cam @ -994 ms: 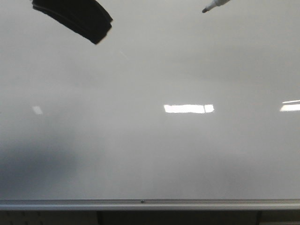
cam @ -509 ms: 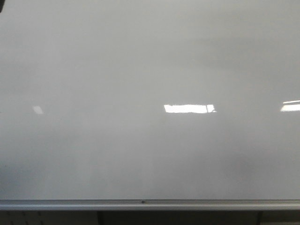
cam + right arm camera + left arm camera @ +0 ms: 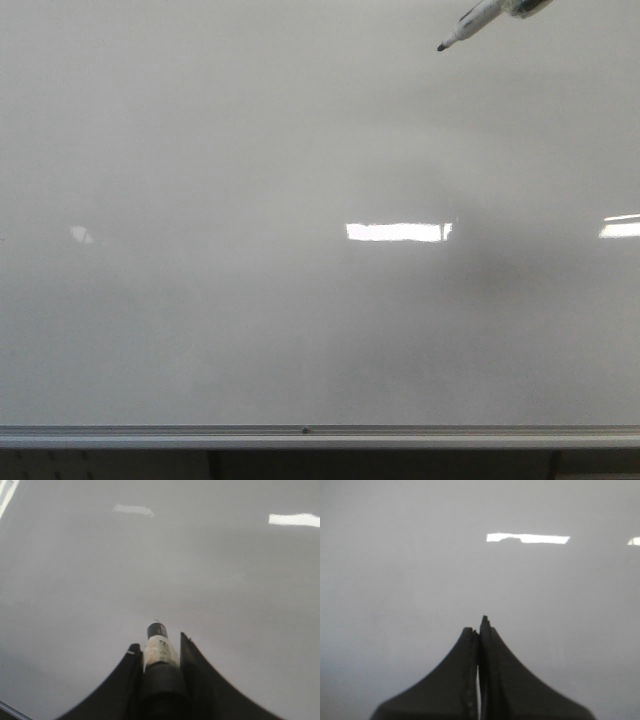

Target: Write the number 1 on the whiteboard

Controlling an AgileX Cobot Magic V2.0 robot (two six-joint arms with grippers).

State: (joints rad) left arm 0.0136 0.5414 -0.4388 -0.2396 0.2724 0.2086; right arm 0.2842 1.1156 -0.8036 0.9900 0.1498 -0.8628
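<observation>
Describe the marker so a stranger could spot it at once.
Start from the whiteboard filling the front view and go to its top right corner. A pale marker with a dark tip slants in there, the only object against the unmarked board.

Front view faces whiteboard (image 3: 300, 330) squarely, bottom rail (image 3: 320, 436) low; both wrist views look close along fingers, sharing same board.

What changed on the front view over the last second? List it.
The marker left the view half a second ago and is back at the upper right, tip slightly lower. The dark object at the upper left is gone. The whiteboard stays blank, with no number 1 on it.
</observation>
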